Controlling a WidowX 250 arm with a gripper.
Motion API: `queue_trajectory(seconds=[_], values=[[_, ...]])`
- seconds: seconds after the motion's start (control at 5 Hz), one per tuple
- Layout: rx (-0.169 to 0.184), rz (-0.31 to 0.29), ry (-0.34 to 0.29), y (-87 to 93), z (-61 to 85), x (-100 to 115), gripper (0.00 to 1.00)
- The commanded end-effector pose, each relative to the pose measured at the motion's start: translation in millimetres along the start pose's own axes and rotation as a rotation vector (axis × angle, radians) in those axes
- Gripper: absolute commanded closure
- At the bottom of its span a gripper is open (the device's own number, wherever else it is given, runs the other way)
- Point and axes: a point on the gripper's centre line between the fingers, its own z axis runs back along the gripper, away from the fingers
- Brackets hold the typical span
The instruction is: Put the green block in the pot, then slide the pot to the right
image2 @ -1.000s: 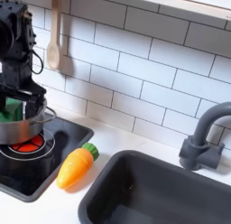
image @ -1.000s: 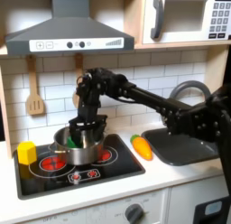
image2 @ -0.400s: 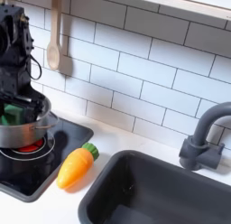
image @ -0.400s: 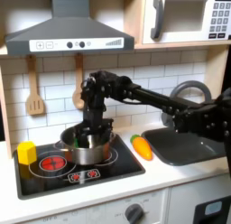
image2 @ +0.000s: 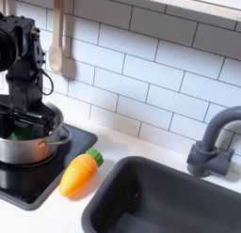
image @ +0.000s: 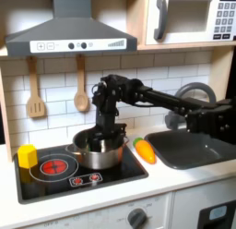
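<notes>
Arm reaching down into the pot on the toy stove.

The gripper [image: 100, 133] points straight down inside the pot [image: 99, 156]; how its jaws stand cannot be told. The green block [image2: 21, 134] lies in the pot beside the fingers. The microwave display reads 01:30. Since earlier, pot and arm have shifted toward the first exterior view's right, nearer the orange carrot toy [image: 145, 150].

White tile wall [image2: 151, 77], range hood [image: 69, 30], microwave [image: 189, 18], dark sink [image2: 169, 199].

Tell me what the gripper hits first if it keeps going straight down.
Probably the pot: the gripper points down into it. Likely the floor or the green block inside; depth is unclear.
</notes>
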Motion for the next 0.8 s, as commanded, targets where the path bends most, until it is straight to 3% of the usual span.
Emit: queue_trajectory(seconds=[0.0,0.4,0.6], values=[[-0.014,-0.038,0.011,-11.6,1.3,-11,0.00],[-0.025,-0.053,0.006,-23.0,8.4,-21,0.00],[-0.024,-0.044,0.011,-19.6,7.1,-21,0.00]])
